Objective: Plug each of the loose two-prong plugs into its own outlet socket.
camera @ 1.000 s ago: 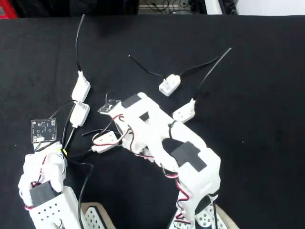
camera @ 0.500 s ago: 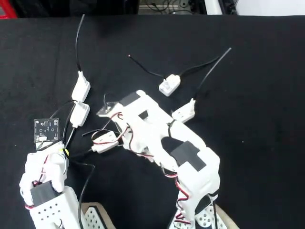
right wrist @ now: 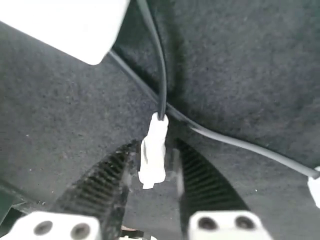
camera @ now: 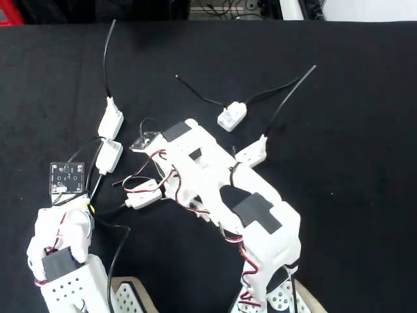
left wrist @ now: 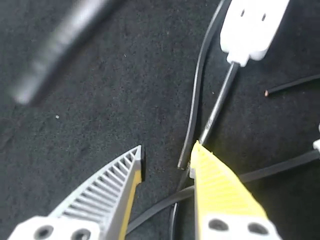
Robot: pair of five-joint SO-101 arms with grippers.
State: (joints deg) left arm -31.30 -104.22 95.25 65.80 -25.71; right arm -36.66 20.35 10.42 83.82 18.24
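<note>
Now, right end effector point(right wrist: 156, 150) part open around small white plug point(right wrist: 152, 157); left end effector point(left wrist: 167, 152) open over black cables point(left wrist: 196, 100), outlet socket point(left wrist: 250, 27) beyond

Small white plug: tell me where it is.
In the right wrist view the small white plug sits between the fingers of the right tool, its black cable running past a white block.

Desk point(camera: 352, 163): plain black cloth. Sockets point(camera: 110, 120) + plug point(right wrist: 152, 155): white; cords point(left wrist: 197, 90) black. Arms point(camera: 215, 171) white w/ black tape patches point(camera: 254, 214), red/white wiring point(camera: 148, 172). Left end effector point(left wrist: 167, 148): one finger point(left wrist: 215, 185) yellow, the other grey, ribbed, yellow edge. Right end effector point(right wrist: 156, 145): fingers point(right wrist: 100, 190) black, ribbed.
</note>
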